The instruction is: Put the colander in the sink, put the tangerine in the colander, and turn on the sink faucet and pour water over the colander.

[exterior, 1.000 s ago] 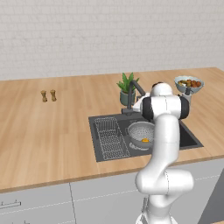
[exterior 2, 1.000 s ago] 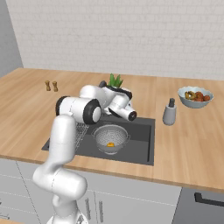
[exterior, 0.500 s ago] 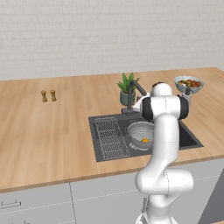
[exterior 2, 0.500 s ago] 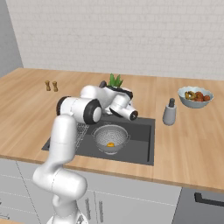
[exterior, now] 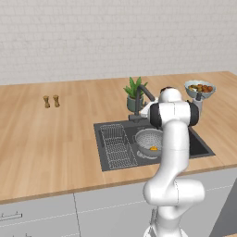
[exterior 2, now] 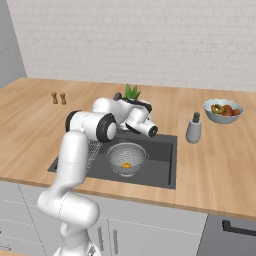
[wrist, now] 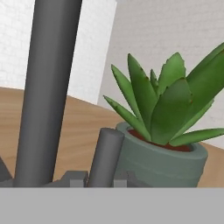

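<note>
No writing or brand marks can be read on anything in view. The arm rises at the counter's front edge, folds at the elbow above the sink [exterior 2: 160, 167] and reaches toward the back edge, its hand close against the sink faucet [wrist: 48, 92] beside the potted plant [wrist: 168, 131]; whether the gripper is open or closed cannot be told. The colander [exterior 2: 127, 156] sits in the sink basin beside the wire rack [exterior: 116, 146], with the tangerine [exterior 2: 126, 165] inside it.

The tangerine [exterior 2: 126, 165] lies in the colander [exterior 2: 127, 156] inside the sink [exterior 2: 162, 166].
</note>
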